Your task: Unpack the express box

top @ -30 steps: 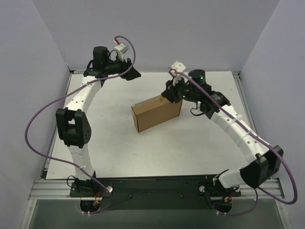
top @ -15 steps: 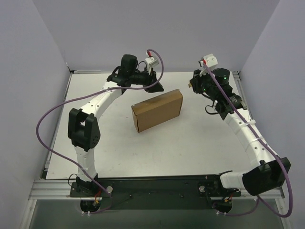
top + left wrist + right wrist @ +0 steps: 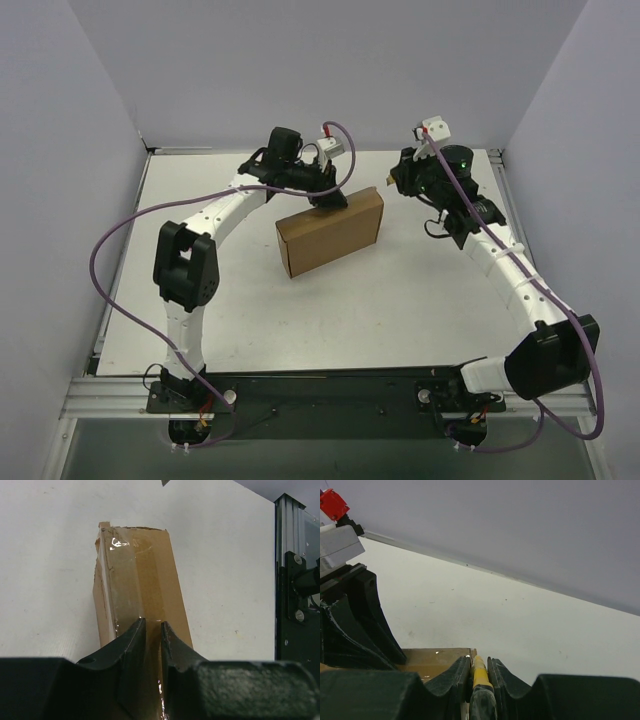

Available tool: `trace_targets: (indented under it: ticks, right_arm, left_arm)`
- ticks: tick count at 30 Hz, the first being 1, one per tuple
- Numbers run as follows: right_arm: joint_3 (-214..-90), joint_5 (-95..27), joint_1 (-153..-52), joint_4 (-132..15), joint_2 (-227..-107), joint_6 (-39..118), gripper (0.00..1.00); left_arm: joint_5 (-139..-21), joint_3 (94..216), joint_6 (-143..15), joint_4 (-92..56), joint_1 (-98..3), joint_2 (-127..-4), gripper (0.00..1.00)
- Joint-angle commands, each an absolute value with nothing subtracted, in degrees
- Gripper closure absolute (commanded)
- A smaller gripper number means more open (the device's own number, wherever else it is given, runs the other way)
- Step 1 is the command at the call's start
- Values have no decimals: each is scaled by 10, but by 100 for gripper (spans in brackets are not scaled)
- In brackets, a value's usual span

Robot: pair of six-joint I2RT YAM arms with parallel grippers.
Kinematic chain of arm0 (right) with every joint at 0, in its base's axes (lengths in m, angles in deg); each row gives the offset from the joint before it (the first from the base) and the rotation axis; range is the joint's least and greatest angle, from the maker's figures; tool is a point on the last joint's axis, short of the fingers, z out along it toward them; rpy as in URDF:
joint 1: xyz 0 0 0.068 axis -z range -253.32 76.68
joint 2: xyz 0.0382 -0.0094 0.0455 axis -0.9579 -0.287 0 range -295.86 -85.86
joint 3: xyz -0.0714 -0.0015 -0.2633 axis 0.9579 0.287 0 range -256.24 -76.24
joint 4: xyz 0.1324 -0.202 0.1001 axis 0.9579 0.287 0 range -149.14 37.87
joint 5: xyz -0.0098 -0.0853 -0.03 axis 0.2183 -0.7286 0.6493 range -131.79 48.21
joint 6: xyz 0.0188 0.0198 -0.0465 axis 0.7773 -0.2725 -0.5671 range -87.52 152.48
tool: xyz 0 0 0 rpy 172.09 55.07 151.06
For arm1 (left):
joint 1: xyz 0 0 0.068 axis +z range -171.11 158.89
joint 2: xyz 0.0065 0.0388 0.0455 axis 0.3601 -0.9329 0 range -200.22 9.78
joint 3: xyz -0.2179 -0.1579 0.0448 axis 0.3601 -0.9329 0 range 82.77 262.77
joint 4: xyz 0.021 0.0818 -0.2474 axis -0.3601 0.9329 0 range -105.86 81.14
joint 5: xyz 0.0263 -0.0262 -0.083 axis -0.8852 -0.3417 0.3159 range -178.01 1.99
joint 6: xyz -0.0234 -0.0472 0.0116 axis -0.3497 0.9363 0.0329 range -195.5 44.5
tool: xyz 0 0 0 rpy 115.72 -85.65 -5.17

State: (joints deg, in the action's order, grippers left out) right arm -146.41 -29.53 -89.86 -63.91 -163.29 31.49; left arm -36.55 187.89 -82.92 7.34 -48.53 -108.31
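On white tabletop (image 3: 250,320), left claw (image 3: 151,622), nearly closed, grip unclear, apparently steadies flat brown cardboard express box (image 3: 145,580) beneath; right claw (image 3: 479,659) clamps small yellow utility knife (image 3: 480,671), presumably for tape.

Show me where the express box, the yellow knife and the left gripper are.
express box (image 3: 335,236): top view, middle of its lid.
yellow knife (image 3: 479,670): right wrist view, its yellow body between the fingers.
left gripper (image 3: 151,625): left wrist view, the gap between its fingertips.

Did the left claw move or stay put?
Yes. The left gripper swung rightward from beside the table's back edge to the top of the express box, which stayed put.
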Motion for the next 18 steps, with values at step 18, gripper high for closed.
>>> trace_targets:
  ticks: [18]
  right_arm:
    - [-1473, -243, -906, -706, -1689, 313, 100]
  left_arm:
    - [-380, 1862, -874, 132, -489, -1094, 72]
